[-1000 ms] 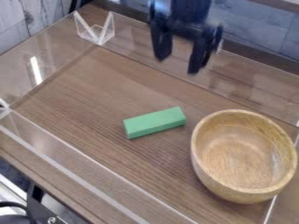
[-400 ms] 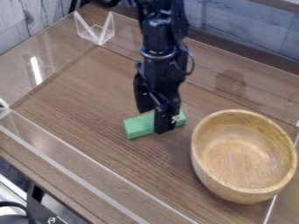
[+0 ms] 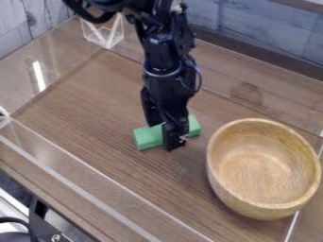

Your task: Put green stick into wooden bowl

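Nearest the camera: clear acrylic wall [image 3: 76, 180] along the front edge, wood-grain table [image 3: 89, 113] behind it.

Bowl [image 3: 263, 167] sits near-right, upright, empty, thick tan rim, grain visible. Nothing touching it.

Stick [image 3: 154, 137] lies flat on the table just left of the bowl, apart from the rim. Bright green, matte, flat rectangular block, long axis running left-to-right with the right end angled slightly away from the camera. Only the left half and a sliver on the right show; the middle is covered by the arm.

Gripper [image 3: 172, 135] points straight down and is now right over the stick's middle. A second ago it hung high at the far side, well clear of the block; since then it has dropped and come toward the camera, and rolled at the wrist. The last fraction of a second shows it still moving down and a little left, so the descent doesn't look finished. Jaws spread wide, nothing held. Fingers [image 3: 178, 138] appear to straddle the block, but I can't tell whether they touch it.

Read: approach nearly done, grasp not yet made. Next is close, lift, carry right over the rim.

Far-left: a small clear stand [image 3: 101, 33].
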`<state>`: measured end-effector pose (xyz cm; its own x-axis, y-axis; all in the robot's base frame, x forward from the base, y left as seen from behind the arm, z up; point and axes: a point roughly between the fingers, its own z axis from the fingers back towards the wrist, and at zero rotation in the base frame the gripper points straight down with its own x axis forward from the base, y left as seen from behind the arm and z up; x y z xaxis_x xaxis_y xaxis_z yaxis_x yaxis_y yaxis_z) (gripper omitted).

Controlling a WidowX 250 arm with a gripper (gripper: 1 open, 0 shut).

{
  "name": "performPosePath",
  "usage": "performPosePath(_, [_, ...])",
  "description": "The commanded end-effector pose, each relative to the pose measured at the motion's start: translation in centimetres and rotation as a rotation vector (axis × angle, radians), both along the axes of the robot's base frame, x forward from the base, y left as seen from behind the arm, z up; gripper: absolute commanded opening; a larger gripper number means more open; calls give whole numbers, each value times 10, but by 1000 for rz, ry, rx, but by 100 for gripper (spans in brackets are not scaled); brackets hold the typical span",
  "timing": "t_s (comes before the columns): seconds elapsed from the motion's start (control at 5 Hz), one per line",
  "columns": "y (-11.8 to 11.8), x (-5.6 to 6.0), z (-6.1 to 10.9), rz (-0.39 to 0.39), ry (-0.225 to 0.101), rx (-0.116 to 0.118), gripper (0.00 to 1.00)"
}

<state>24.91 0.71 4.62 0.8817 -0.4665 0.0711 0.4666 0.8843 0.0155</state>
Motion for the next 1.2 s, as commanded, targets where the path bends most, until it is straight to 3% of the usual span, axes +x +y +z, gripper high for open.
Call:
performPosePath(0.0, [-3,8,-4,56,-43,8,100])
performPosePath(0.4, [-13,17,-5,176,-49,6,100])
performPosePath(0.8, [8,27,18,88,-57,-13,100])
performPosePath(1.0, [20,30,9,29,-53,-21,100])
